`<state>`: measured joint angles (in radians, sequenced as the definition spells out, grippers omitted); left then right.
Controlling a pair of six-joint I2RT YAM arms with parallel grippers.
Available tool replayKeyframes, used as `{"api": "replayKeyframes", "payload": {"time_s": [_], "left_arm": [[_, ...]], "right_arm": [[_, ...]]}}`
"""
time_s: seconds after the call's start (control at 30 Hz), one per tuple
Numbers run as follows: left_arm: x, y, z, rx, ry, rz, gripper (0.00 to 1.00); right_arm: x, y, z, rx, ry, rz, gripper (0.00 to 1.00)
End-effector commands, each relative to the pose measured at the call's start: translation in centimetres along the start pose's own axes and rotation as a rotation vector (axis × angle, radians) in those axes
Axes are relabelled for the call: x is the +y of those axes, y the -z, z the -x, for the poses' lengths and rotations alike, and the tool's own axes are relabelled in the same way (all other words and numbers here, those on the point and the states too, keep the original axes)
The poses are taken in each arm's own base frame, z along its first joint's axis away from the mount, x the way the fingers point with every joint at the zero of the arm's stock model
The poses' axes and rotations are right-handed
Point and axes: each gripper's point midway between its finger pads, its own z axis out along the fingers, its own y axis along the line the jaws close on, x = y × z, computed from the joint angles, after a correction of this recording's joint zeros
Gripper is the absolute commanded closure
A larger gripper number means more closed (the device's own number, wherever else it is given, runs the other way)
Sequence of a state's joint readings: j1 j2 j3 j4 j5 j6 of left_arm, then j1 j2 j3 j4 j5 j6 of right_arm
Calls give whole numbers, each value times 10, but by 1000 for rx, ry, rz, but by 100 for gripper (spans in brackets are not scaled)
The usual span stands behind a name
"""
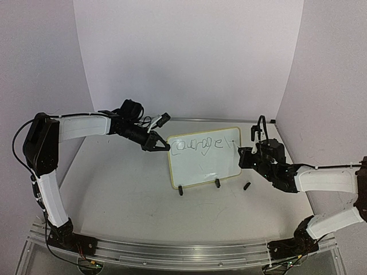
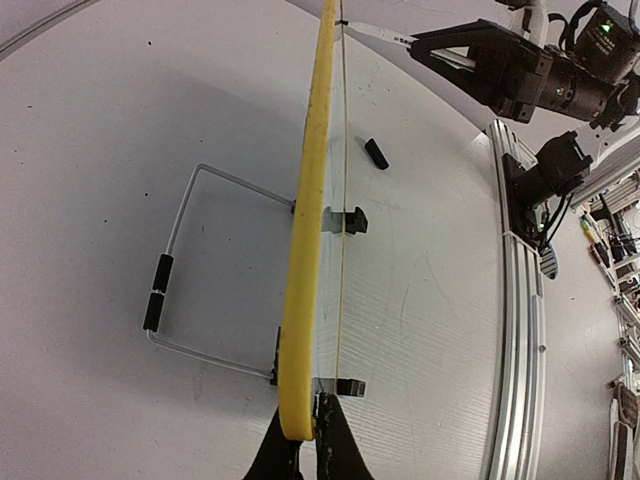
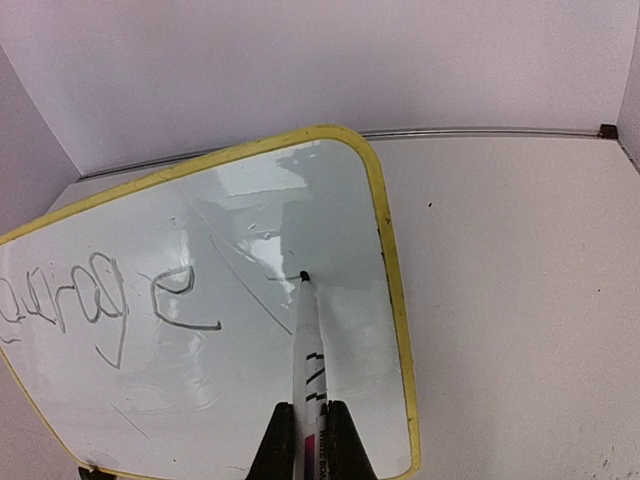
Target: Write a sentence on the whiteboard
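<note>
The whiteboard (image 1: 200, 166) stands upright mid-table on two black clip feet (image 1: 180, 191). My left gripper (image 1: 162, 143) is shut on its upper left corner; in the left wrist view the yellow rim (image 2: 305, 230) runs edge-on out of the closed left gripper (image 2: 308, 440). My right gripper (image 3: 310, 440) is shut on a white marker (image 3: 308, 350). The marker's black tip touches the board near its right edge, at the end of a short stroke. The sentence (image 3: 100, 300) reads "courage", followed by a long slanted stroke. The right gripper (image 1: 246, 156) sits at the board's right side.
A black marker cap (image 1: 247, 186) lies on the table right of the board, in front of my right arm. A wire stand (image 2: 190, 270) props the board from behind. An aluminium rail (image 1: 172, 249) runs along the near edge. Pale walls close in the back and sides.
</note>
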<state>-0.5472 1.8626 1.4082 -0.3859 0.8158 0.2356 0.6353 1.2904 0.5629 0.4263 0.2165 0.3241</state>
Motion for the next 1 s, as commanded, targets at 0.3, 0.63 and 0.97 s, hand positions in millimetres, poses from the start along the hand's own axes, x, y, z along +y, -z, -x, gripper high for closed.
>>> {"api": "replayKeyframes", "payload": {"time_s": [0.3, 0.63, 0.97], "left_arm": [[23, -2, -9, 52, -84, 123, 100], [22, -1, -8, 50, -84, 125, 100], [22, -1, -8, 49, -85, 123, 100]], "right_arm": [[4, 13, 35, -98, -30, 12, 100], [15, 3, 50, -109, 3, 23, 100], [8, -9, 35, -68, -10, -21, 100]]}}
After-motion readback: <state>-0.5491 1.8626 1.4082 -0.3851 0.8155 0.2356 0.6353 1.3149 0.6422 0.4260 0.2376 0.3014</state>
